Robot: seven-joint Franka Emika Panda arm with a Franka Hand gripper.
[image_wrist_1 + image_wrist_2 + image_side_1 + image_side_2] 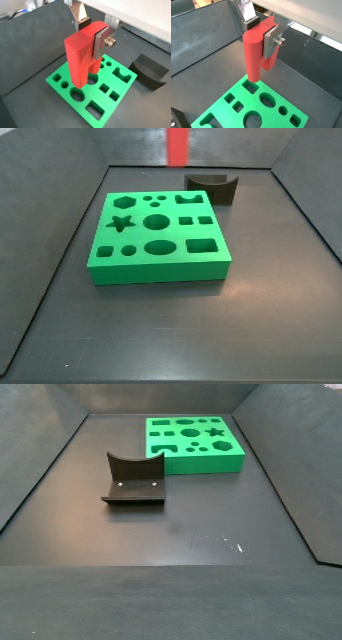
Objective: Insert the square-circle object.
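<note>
My gripper (pixel 89 31) is shut on the red square-circle object (pixel 81 55), holding it by its crossbar with both legs pointing down. It also shows in a wrist view (pixel 256 50). It hangs above the green block with shaped holes (pixel 93 87), its leg ends well above the block's holes (pixel 250 86). In a side view only the lower end of the red object (pixel 178 145) shows at the frame's edge, well above the green block (pixel 158 236); the gripper is out of that view. Another side view shows the green block (pixel 194 442) alone.
A dark grey block with a curved notch (pixel 211 185) stands on the dark floor beside the green block, also in a side view (pixel 134 481) and in a wrist view (pixel 150 71). Dark walls enclose the floor on all sides.
</note>
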